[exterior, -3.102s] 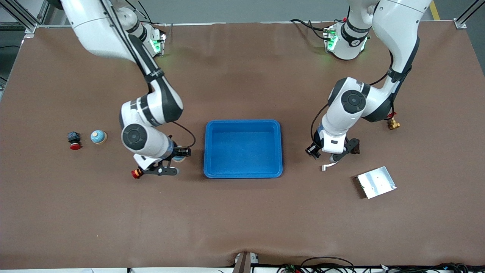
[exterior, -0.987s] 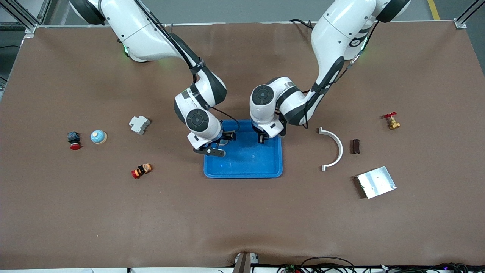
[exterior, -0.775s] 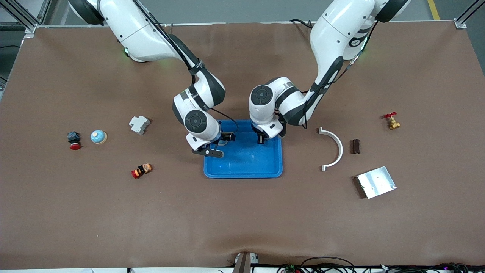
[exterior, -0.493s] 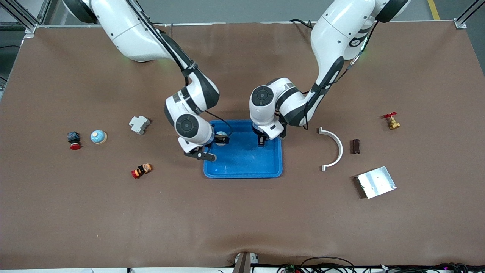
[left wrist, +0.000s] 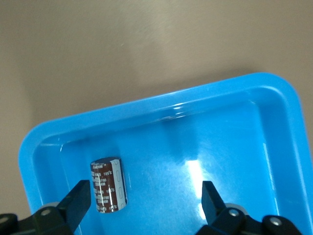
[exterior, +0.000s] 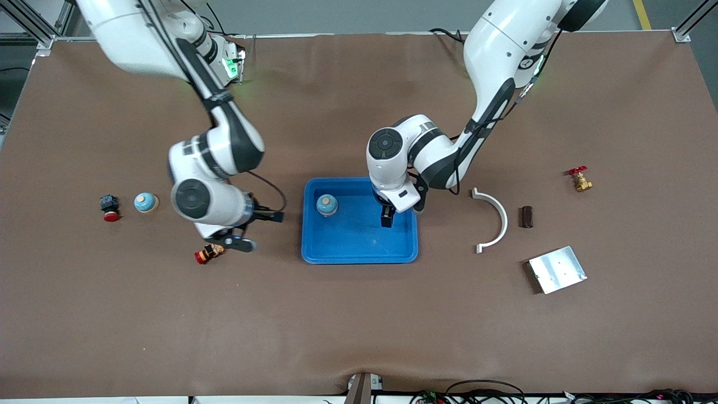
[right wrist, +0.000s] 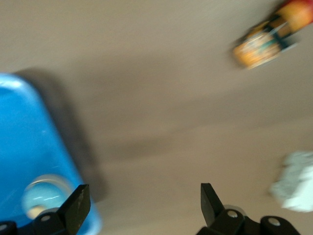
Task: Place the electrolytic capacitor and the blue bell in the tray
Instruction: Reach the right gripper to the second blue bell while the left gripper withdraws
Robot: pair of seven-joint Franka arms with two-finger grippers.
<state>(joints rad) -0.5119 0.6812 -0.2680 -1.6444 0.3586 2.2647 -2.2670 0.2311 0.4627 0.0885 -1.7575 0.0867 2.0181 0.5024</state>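
The left gripper (exterior: 387, 217) hangs low over the tray (exterior: 359, 253), at the tray's end toward the left arm, fingers (left wrist: 78, 203) spread wide and holding nothing. The electrolytic capacitor (left wrist: 107, 185) lies on the tray floor beside 1 finger, apart from it. The right gripper (exterior: 249, 229) is over bare worktop between the tray and a red-and-orange push button (exterior: 208, 252), its jaws parted and empty. The blue bell (exterior: 326, 205) sits in the tray, near the corner toward the robots' edge and the right arm. A 2nd blue bell (exterior: 146, 202) stands near the worktop edge at the right arm's end.
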